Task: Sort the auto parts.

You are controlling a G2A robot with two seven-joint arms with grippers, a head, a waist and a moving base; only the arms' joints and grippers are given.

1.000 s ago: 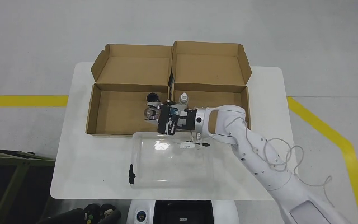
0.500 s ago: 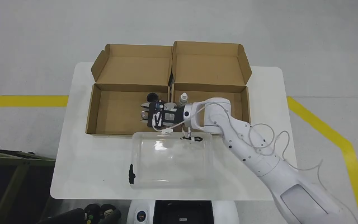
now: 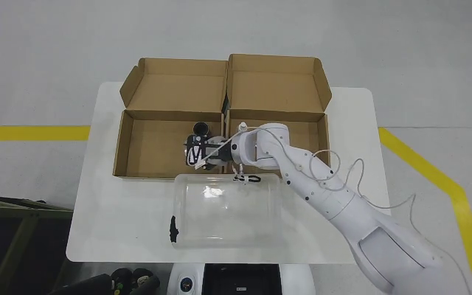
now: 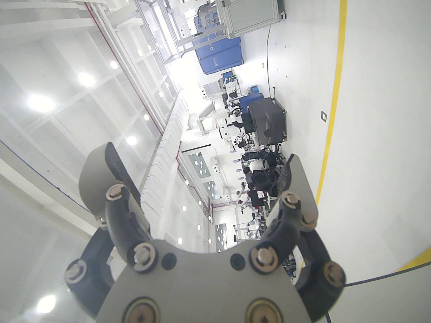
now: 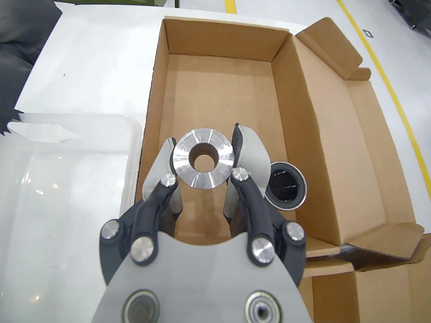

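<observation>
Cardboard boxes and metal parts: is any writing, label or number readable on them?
No readable text.
Cardboard box: plain.
Metal ring in the right gripper: no marking.
Black-lined sleeve: none visible.
Blue cabinet: white mark, too small to read.

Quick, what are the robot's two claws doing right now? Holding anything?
Left gripper: open, holding nothing.
Right gripper: shut on a silver metal ring, over a cardboard box.

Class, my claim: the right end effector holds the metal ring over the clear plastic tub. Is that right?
No. The right wrist view shows the right end effector holding the metal ring over the cardboard box, not the plastic tub.
</observation>
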